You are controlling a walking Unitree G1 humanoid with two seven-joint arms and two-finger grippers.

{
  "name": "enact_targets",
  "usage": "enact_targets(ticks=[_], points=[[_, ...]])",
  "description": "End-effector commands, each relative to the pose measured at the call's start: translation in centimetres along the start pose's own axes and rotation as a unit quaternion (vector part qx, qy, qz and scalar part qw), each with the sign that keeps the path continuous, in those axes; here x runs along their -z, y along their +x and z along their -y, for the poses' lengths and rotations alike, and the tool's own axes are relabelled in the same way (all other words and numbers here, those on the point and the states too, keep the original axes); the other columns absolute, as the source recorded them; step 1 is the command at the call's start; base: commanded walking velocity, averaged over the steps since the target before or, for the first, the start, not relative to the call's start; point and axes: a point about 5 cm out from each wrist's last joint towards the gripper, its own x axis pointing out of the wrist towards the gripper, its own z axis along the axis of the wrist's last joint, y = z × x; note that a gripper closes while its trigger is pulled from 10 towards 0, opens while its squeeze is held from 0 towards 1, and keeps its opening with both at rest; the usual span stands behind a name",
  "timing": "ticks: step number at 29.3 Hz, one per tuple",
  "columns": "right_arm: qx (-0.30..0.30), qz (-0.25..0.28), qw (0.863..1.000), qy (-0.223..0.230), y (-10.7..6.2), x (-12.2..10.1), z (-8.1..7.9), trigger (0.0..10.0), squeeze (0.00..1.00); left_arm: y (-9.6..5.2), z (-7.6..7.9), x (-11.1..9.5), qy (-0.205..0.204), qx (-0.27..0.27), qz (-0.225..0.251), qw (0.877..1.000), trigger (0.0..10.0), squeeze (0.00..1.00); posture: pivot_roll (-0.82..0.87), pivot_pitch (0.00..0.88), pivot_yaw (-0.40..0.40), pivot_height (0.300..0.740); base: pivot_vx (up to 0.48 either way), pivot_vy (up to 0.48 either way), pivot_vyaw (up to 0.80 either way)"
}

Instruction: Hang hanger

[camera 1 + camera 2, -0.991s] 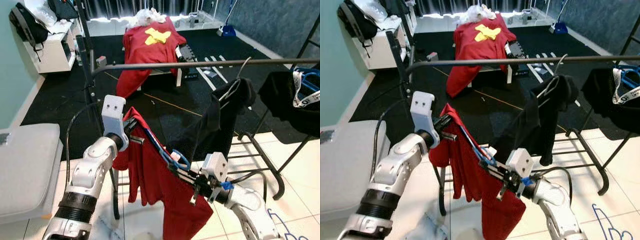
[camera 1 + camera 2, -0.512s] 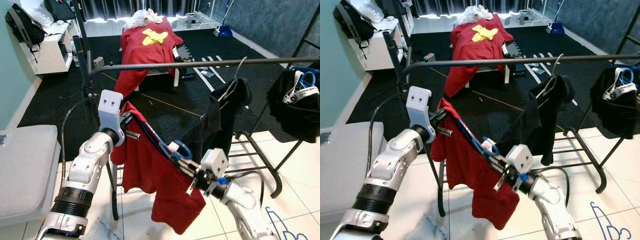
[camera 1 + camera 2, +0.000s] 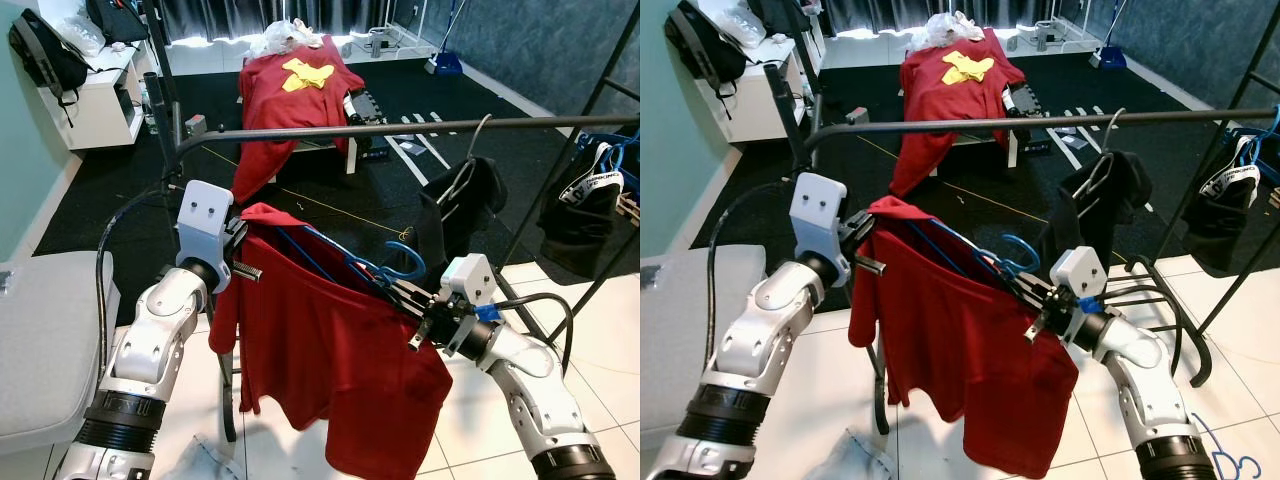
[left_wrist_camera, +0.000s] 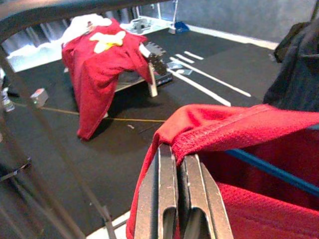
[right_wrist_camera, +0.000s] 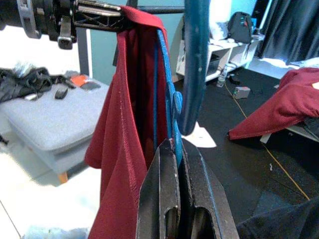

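The left gripper [image 3: 243,232] is clenched on one shoulder of the red shirt [image 3: 330,370]. The right gripper [image 3: 400,291] grasps the blue hanger [image 3: 385,270] (shirt draped on it), held below the near side of the rail [image 3: 400,127].

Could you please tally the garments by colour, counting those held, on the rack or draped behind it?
Red: 2, shirt held by left gripper and right gripper, cloth draped behind.
Black: 2, garment on rail, another at far right.
Total: 4
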Motion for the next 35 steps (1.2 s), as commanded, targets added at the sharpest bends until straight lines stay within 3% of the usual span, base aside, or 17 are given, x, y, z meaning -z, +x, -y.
enact_targets(ticks=[1, 6, 8, 10, 12, 15, 19, 24, 27, 35], points=[[0.009, 0.002, 1.0, -0.011, -0.1, -0.6, 0.8, 10.0, 0.0, -0.2, 0.6, -0.1, 0.003, 0.013, -0.001, 1.0, 0.0, 0.0, 0.05, 0.059, 0.019, 0.74, 0.0, 0.0, 0.0], [0.016, 0.031, 0.999, -0.025, 0.9, -2.2, 1.6, 10.0, 0.0, -0.2, 2.4, -0.3, 0.001, 0.049, 0.001, 0.999, 0.0, 0.0, 0.05, 0.066, 0.017, 0.74, 0.0, 0.0, 0.0], [-0.003, 0.03, 0.999, -0.023, 1.2, -2.4, 1.4, 10.0, 0.0, 0.0, 3.0, -0.5, 0.0, 0.059, 0.005, 0.998, 0.0, 0.0, 0.05, 0.067, 0.017, 0.74, 0.0, 0.0, 0.0], [-0.079, -0.016, 0.997, -0.008, 1.0, -1.3, -0.2, 10.0, 0.0, 0.5, 3.3, -1.2, 0.002, 0.062, 0.02, 0.998, 0.0, 0.0, 0.05, 0.068, 0.015, 0.74, 0.0, 0.0, 0.0], [-0.079, -0.016, 0.997, -0.008, 1.0, -1.3, -0.2, 10.0, 0.0, 0.5, 3.3, -1.2, 0.002, 0.062, 0.02, 0.998, 0.0, 0.0, 0.05, 0.068, 0.015, 0.74, 0.0, 0.0, 0.0], [-0.153, -0.083, 0.984, 0.031, -0.2, 1.0, -2.4, 10.0, 0.0, 1.7, 2.3, -2.6, 0.011, 0.04, 0.043, 0.998, 0.0, 0.0, 0.05, 0.07, 0.017, 0.74, 0.0, 0.0, 0.0], [-0.156, -0.093, 0.983, 0.037, -0.5, 1.5, -2.7, 10.0, 0.0, 2.0, 1.9, -3.0, 0.015, 0.033, 0.049, 0.998, 0.0, 0.0, 0.05, 0.07, 0.019, 0.74, 0.0, 0.0, 0.0], [-0.12, -0.128, 0.984, 0.032, -1.5, 3.2, -2.6, 10.0, 0.0, 2.4, 0.3, -4.4, 0.033, 0.016, 0.064, 0.997, 0.0, 0.0, 0.05, 0.074, 0.024, 0.74, 0.0, 0.0, 0.0], [-0.092, -0.106, 0.989, 0.041, -1.6, 3.4, -2.5, 10.0, 0.0, 2.4, -1.1, -4.4, 0.053, -0.001, 0.059, 0.997, 0.0, 0.0, 0.05, 0.074, 0.024, 0.74, 0.0, 0.0, 0.0], [-0.088, -0.047, 0.994, 0.034, -1.3, 2.5, -4.0, 10.0, 0.0, 2.8, -2.1, -4.2, 0.077, -0.011, 0.047, 0.996, 0.0, 0.0, 0.05, 0.074, 0.013, 0.74, 0.0, 0.0, 0.0]])
